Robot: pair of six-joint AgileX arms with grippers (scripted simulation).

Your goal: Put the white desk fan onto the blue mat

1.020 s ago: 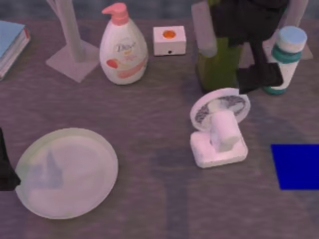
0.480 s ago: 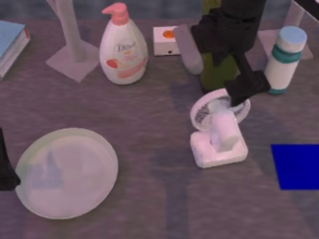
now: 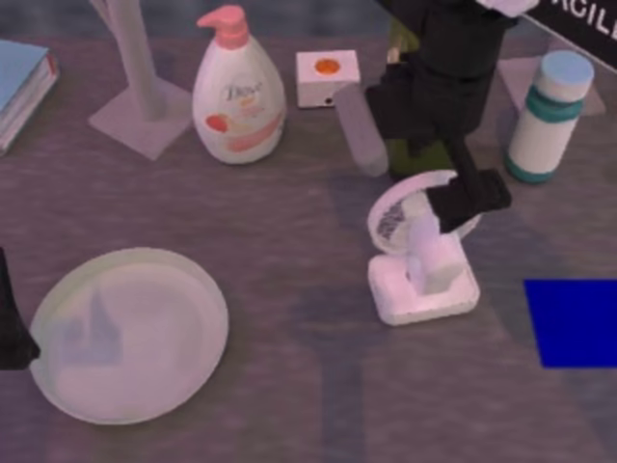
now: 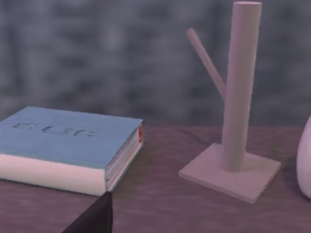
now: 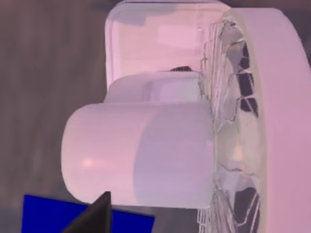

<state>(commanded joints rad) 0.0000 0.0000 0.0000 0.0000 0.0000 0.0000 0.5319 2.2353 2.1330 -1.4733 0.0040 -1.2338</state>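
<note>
Right gripper [image 3: 461, 198] above white desk fan [image 3: 424, 260], at cage; finger spread unclear, possibly open. Blue mat [image 3: 574, 323] well right. Left arm parked at left edge.

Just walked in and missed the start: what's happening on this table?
The right gripper is over the white desk fan, at its round cage, apparently going for a grasp. The fan stands upright on the table, not on the blue mat, which lies bare to its right. The left arm sits parked at the table's left edge, beside the plate.
</note>
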